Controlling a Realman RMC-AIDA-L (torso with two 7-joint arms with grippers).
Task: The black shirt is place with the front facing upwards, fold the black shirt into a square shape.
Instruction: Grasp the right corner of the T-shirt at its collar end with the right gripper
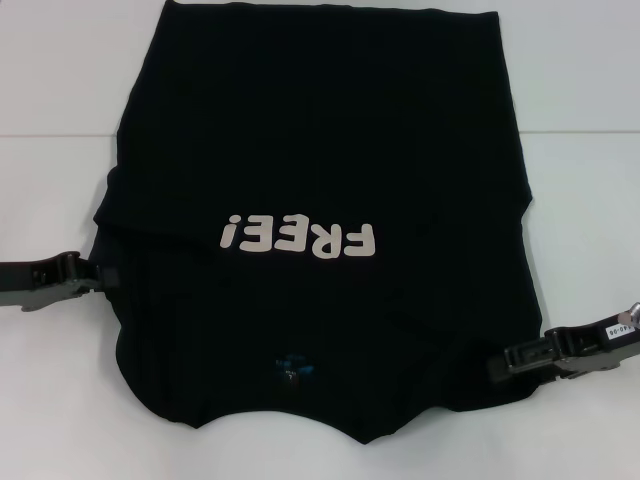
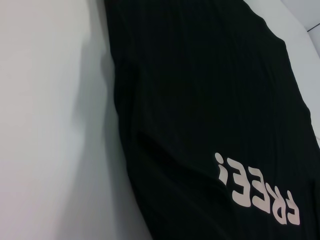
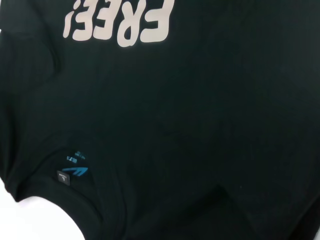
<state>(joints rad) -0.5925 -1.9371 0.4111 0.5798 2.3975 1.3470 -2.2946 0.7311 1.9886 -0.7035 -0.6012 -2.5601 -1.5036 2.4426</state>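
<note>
Black shirt (image 1: 320, 200) lies flat on the white table (image 1: 60, 100), "FREE!" print (image 1: 300, 238) up, spread between your two claws. Your left claw (image 1: 98, 272) touches the shirt's edge beside the print; your right claw (image 1: 497, 362) touches the opposite edge near the lower corner. You cannot tell whether either claw is spread or pinching cloth.

White "FREE!" print upside down on black shirt (image 1: 320, 130)

Bare white table (image 1: 60, 120) open both sides of black shirt (image 1: 320, 150); nothing blocking.
</note>
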